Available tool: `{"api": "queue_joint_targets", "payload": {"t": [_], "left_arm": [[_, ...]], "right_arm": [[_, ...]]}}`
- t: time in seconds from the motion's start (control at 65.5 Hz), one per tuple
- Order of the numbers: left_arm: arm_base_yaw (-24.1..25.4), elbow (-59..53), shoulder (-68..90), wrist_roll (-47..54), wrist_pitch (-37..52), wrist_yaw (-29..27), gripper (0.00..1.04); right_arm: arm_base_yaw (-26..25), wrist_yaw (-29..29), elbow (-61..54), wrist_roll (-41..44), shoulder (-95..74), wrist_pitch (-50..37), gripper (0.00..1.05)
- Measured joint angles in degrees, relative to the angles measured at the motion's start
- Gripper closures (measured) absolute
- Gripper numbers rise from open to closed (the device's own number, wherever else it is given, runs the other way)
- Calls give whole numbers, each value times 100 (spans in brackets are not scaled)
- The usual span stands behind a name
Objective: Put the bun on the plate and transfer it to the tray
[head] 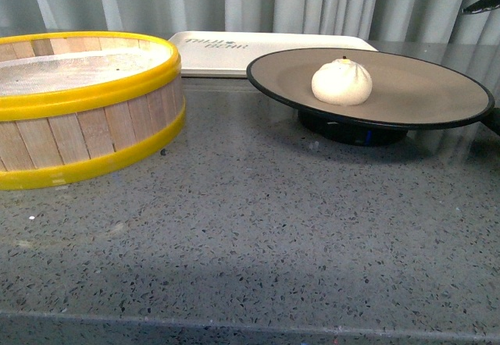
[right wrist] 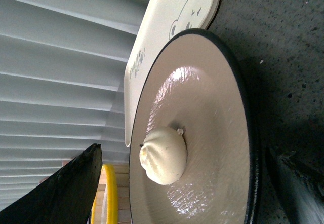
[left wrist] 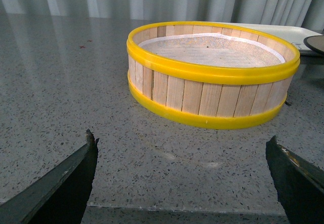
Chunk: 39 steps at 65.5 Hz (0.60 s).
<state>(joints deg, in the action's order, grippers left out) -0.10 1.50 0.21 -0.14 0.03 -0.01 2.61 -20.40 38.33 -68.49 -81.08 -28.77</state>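
The white pleated bun [head: 342, 82] sits near the middle of the tan plate [head: 437, 99] with the black rim, on the right of the table. The cream tray [head: 226, 55] lies flat behind the plate, empty. In the right wrist view the bun [right wrist: 163, 155] lies on the plate [right wrist: 212, 97], with the tray [right wrist: 172, 21] beyond. My right gripper [right wrist: 186, 152] is open, turned on its side at the plate's right edge, one finger [head: 483, 4] above it and one low beside the rim. My left gripper [left wrist: 182, 145] is open and empty over bare table.
A round wooden steamer basket [head: 86, 103] with yellow rims stands at the left, empty; in the left wrist view the basket [left wrist: 212, 97] is just ahead of the left gripper. A grey curtain hangs behind the speckled grey table [head: 258, 236].
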Motion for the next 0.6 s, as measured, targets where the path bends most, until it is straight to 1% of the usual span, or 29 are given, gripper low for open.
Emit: {"api": "queue_joint_targets", "payload": {"t": [0.244, 0.458, 0.504, 0.596], "left_arm": [[-2, 0, 0, 0, 0, 0, 7], [0, 0, 0, 0, 0, 0, 7], [0, 0, 0, 0, 0, 0, 7], [-2, 0, 0, 0, 0, 0, 7]], "right_arm": [[-15, -291, 260, -262, -428, -33, 8], [157, -428, 579, -442, -863, -142, 9], [190, -426, 612, -483, -911, -144, 11], [225, -420, 643, -481, -946, -149, 27]]}}
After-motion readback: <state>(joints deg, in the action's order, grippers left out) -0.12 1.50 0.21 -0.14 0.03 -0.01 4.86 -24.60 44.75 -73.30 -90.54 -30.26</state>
